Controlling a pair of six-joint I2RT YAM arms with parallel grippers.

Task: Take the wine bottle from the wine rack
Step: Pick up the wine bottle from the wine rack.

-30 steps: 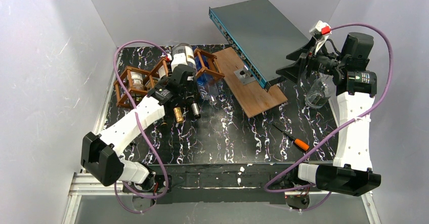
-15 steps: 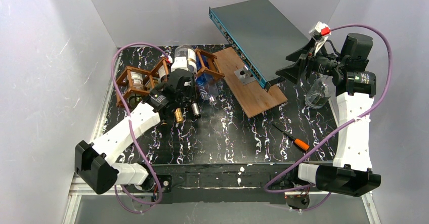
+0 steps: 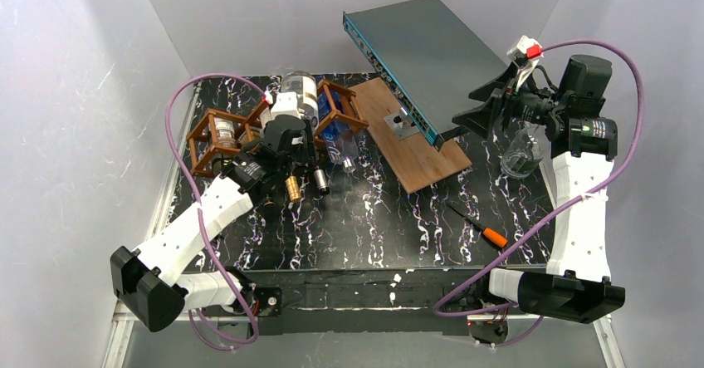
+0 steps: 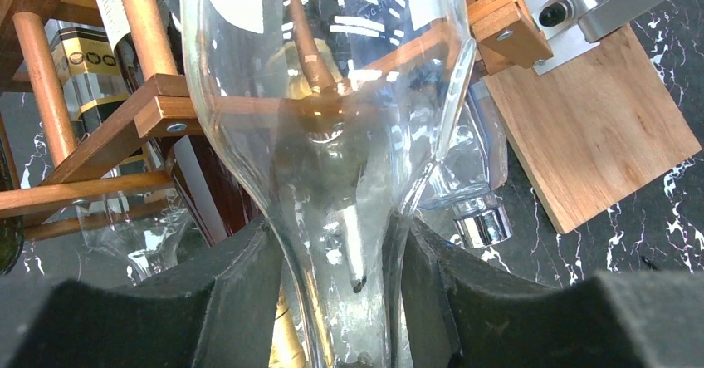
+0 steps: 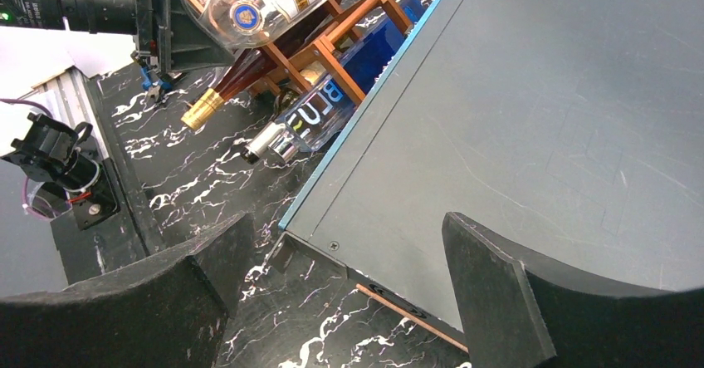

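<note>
There is one wine rack (image 3: 249,120), a reddish-brown lattice at the far left of the marbled black table (image 3: 374,218), and at least four bottles in or on it (the bars hide parts of some, so the count may be short). One is the clear wine bottle (image 3: 301,92), lying tilted across the top of the rack with its neck pointing toward the arms. The others are a dark bottle with a gold cap (image 3: 292,188), a blue bottle with a silver cap (image 3: 339,142) and a labelled bottle in the left cell (image 3: 221,131). Also on the table are one wooden board (image 3: 419,148), one flat grey box (image 3: 427,44), one orange-handled screwdriver (image 3: 481,227) and one clear glass (image 3: 520,156). The left arm reaches diagonally from its base to the rack, and the left gripper (image 4: 336,252) is closed narrowly on the clear bottle where the shoulder tapers into the neck. The right arm stands tall with its wrist turned left. The right gripper (image 5: 347,223) is spread wide over the grey box and holds nothing. The clear bottle bears a white label and a round blue-and-gold emblem whose text is too small to read. The blue bottle shows white letters beginning with "B".
</note>
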